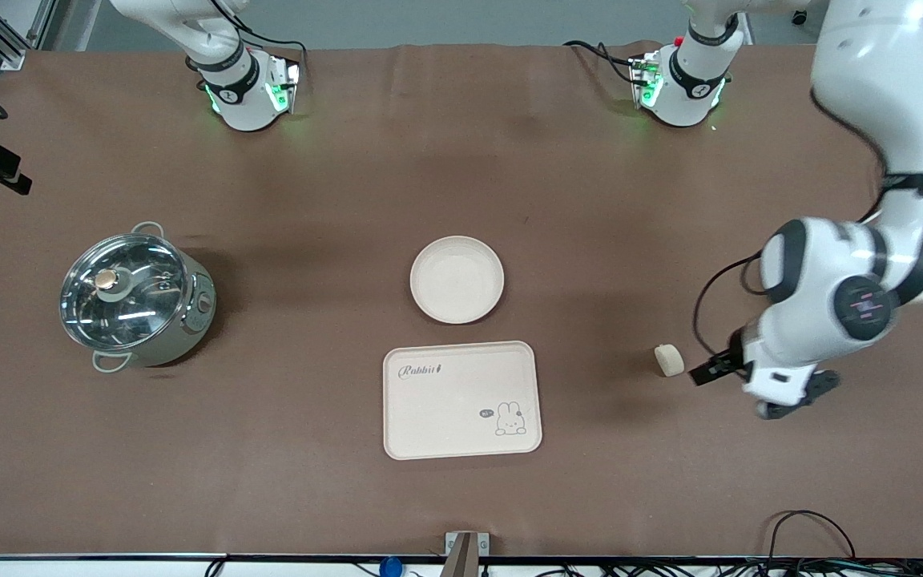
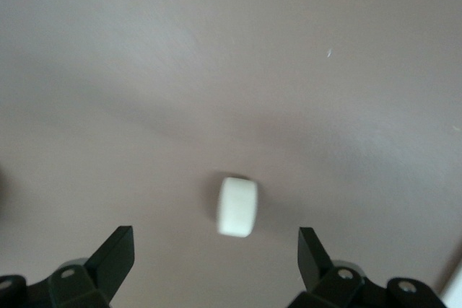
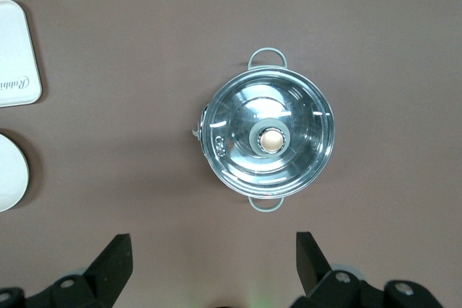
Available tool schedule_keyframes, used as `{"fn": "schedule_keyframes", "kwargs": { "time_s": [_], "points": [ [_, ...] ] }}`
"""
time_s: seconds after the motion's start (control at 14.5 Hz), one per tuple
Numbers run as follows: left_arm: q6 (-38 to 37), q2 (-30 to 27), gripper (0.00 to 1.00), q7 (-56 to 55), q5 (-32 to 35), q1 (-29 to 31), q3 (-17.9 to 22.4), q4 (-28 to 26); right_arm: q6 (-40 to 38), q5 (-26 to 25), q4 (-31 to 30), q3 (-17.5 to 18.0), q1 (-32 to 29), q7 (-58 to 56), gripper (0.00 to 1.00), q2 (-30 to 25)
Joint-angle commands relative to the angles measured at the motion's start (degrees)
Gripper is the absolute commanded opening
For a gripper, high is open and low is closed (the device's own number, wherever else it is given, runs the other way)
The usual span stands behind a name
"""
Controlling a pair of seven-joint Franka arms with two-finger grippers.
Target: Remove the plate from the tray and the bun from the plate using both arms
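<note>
Nearest me, the tray point(image 1: 461, 400) sits bare, the plate point(image 1: 457, 279) just past it. My right gripper point(image 3: 214, 259) hangs wide open over the pot point(image 1: 135, 300), waiting. My left gripper point(image 2: 216, 254), fingers apart, hovers by the bun point(image 1: 669, 359) on the counter point(image 1: 309, 200); I might nudge it rolling.

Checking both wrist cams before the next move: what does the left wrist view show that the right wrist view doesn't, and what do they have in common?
Only the left wrist view: the bun lying on the bare table, between the open fingers of the left gripper and touched by neither.

Only the right wrist view: the lidded steel pot under the open right gripper, plus an edge of the plate.

Both: the brown table cover, an edge of the tray and a pair of black fingers spread wide, holding nothing.
</note>
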Motion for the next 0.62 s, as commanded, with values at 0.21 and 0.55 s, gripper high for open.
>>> {"fn": "schedule_keyframes", "kwargs": {
  "time_s": [0.21,0.55],
  "points": [
    [-14.2,-18.6,1.0,17.3,0.8,5.6,-0.7,-0.9,0.6,-0.2,-0.6,0.4,-0.2,-0.3,1.0,-0.4],
    [-23.9,-29.7,1.0,26.8,-0.3,5.0,-0.7,-2.3,0.7,-0.2,-0.6,0.4,0.2,-0.3,1.0,-0.4]
  ]
}}
